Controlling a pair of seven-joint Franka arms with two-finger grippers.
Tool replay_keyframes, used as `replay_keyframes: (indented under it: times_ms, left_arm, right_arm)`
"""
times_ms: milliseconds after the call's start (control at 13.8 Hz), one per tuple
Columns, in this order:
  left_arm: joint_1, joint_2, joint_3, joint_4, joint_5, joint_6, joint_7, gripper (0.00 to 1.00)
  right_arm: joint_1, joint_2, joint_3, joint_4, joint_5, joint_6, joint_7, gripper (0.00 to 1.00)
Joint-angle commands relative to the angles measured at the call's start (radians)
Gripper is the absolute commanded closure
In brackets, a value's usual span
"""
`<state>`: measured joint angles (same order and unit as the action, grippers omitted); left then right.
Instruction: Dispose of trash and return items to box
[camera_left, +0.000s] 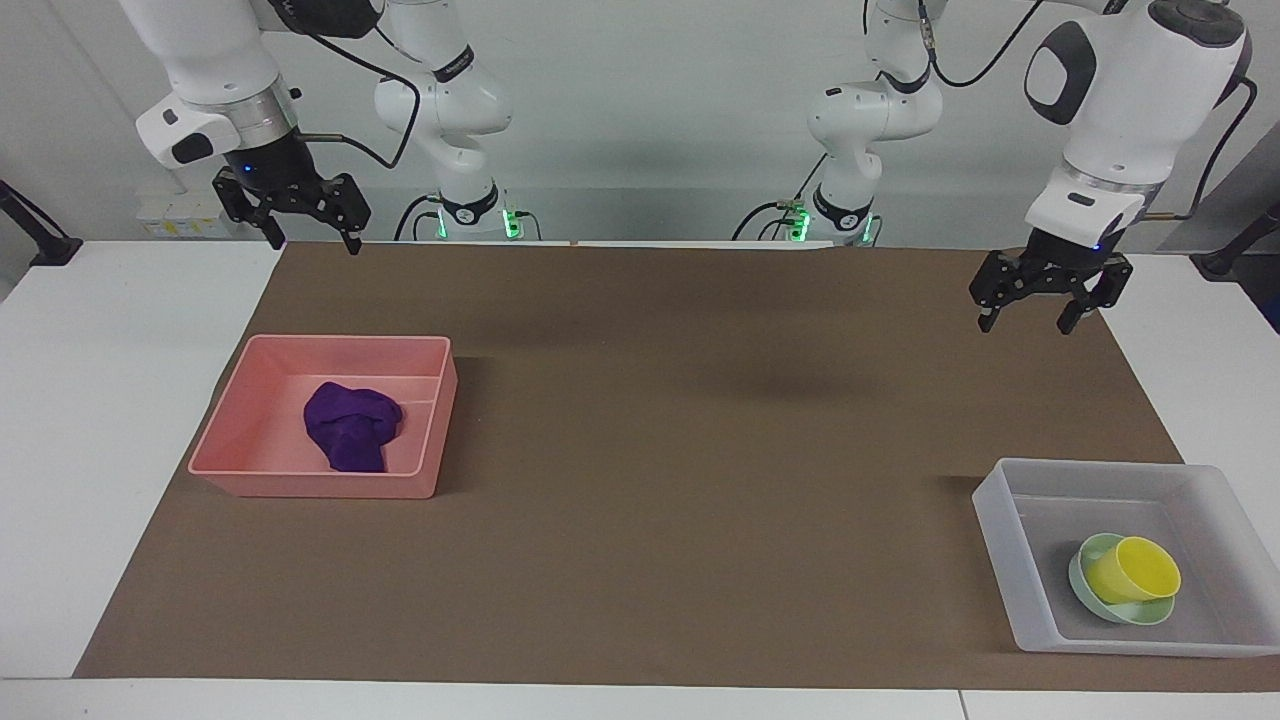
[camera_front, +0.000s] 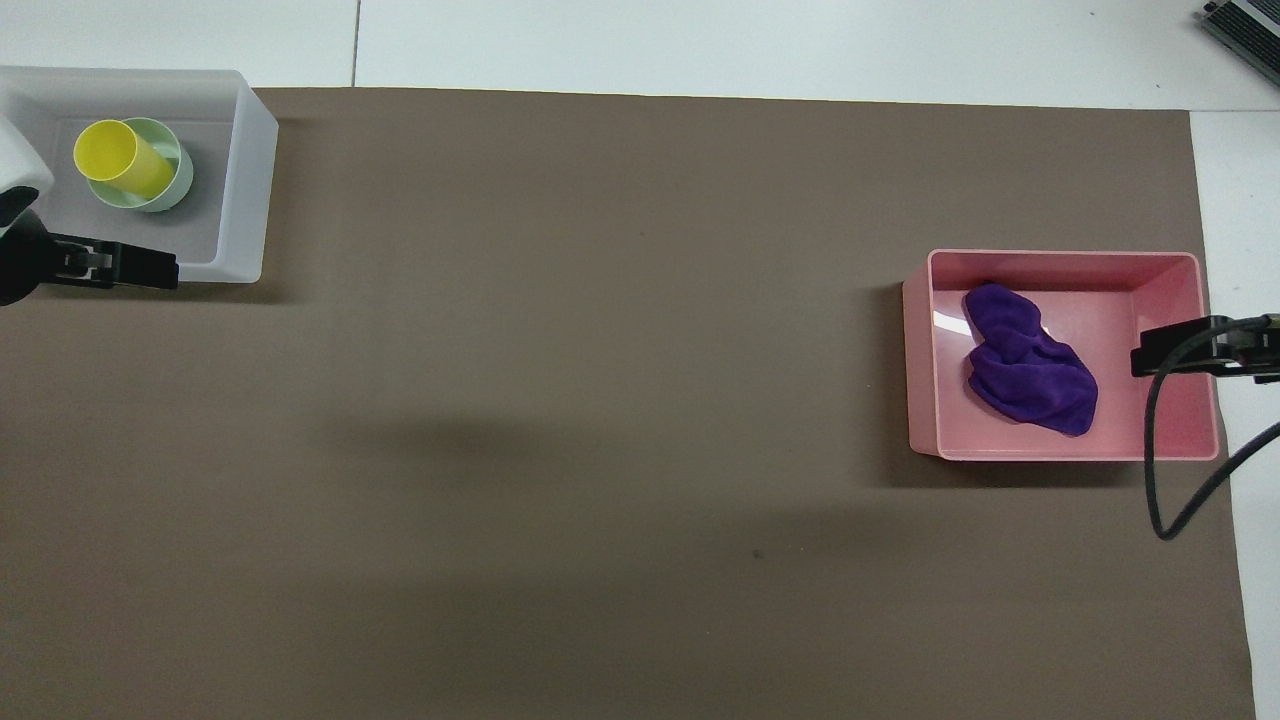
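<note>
1. The left hand (camera_left: 1040, 295) hangs in the air over the brown mat (camera_left: 700, 420), fingers spread wide, grasping nothing.
2. The right hand (camera_left: 305, 225) is raised over the pink bin's outer side, fingers apart and empty.
3. The translucent box (camera_left: 1000, 540), at the left arm's end of the bench (camera_left: 90, 400), holds the mint-green bowl (camera_left: 1085, 590) with the yellow cup (camera_left: 1135, 570) tilted inside it.
4. The purple rag (camera_left: 350, 425) lies crumpled in the pink bin (camera_left: 310, 485) toward the right arm's end.
</note>
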<state>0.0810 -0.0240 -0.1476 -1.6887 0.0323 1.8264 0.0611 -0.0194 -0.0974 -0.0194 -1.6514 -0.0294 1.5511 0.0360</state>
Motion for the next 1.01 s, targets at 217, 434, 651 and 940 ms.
replay_keyframes:
  times_ms: [217, 434, 651, 940]
  left_arm:
    - [-0.006, 0.001, 0.010, 0.040, 0.011, -0.119, 0.026, 0.00]
    - [-0.001, 0.015, 0.011, 0.107, 0.005, -0.203, 0.049, 0.00]
    - [-0.016, -0.004, 0.023, 0.110, -0.014, -0.251, 0.051, 0.00]
    - [-0.118, -0.005, 0.120, 0.128, -0.050, -0.298, 0.046, 0.00]
  right_arm:
    - [-0.008, -0.001, 0.007, 0.005, -0.007, -0.019, -0.018, 0.00]
    - [-0.008, -0.002, 0.007, 0.002, -0.006, -0.016, -0.011, 0.00]
    - [-0.008, 0.001, 0.007, 0.004, -0.006, -0.016, -0.005, 0.00]
    - [-0.016, 0.022, 0.007, 0.041, 0.003, -0.034, 0.004, 0.00]
